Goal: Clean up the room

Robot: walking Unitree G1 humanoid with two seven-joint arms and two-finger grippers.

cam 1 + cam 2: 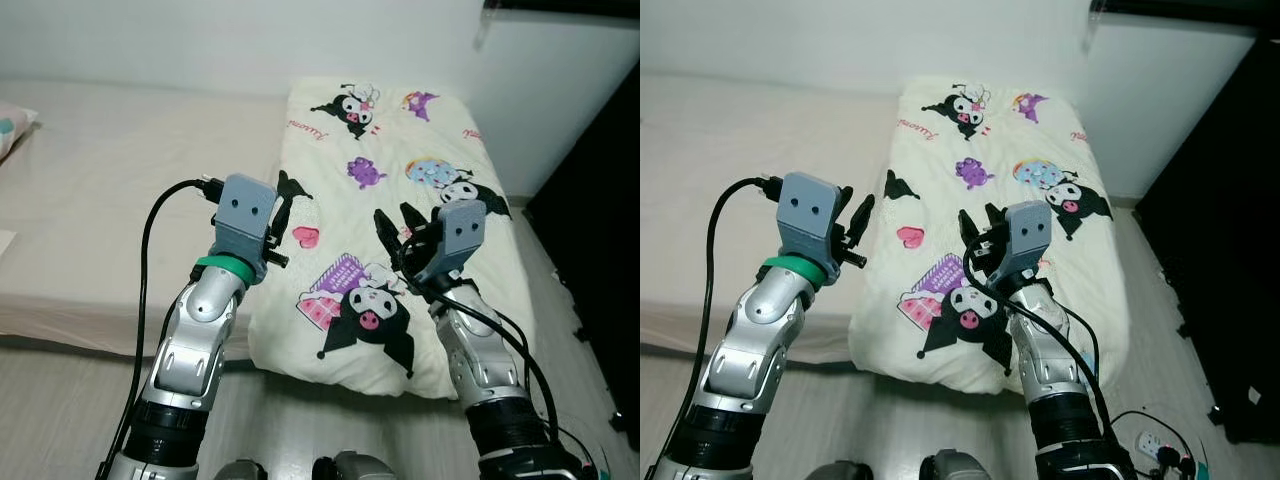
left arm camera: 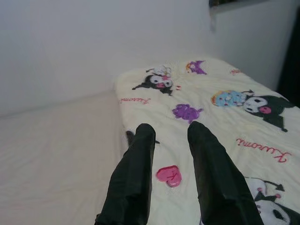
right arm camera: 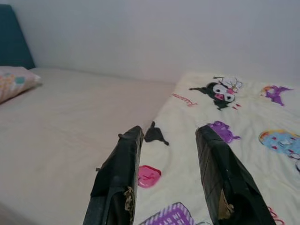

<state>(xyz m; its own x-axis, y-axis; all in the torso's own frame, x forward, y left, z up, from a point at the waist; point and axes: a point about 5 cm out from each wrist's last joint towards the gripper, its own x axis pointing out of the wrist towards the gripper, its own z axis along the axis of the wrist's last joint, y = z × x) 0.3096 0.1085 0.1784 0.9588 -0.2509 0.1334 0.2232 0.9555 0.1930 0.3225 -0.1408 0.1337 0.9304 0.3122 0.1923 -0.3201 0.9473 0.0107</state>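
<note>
Head views: a cream blanket [image 1: 400,200] printed with cartoon characters lies folded over the foot end of a bed [image 1: 110,200] dressed in a plain beige sheet, its near edge hanging down over the side of the mattress toward the pale floor [image 1: 60,400]. Both silver arms are raised over it. The left gripper [image 1: 282,215] hangs above the blanket's left edge, just where print meets sheet; the right gripper [image 1: 397,235] hangs over the middle of the blanket, near a purple basket motif and a black-eared character. Neither touches the fabric.

Wrist views: the left gripper's fingers [image 2: 136,178] stand apart, a pink heart motif visible in the gap between them; the right gripper's fingers [image 3: 119,178] are likewise spread — nothing is held in either.

Writing: red cursive script is printed on the blanket in several places, and it reads "Kuromi". A patterned pillow [image 3: 14,82] rests at the head end, beside a dark teal headboard [image 3: 14,37].
</note>
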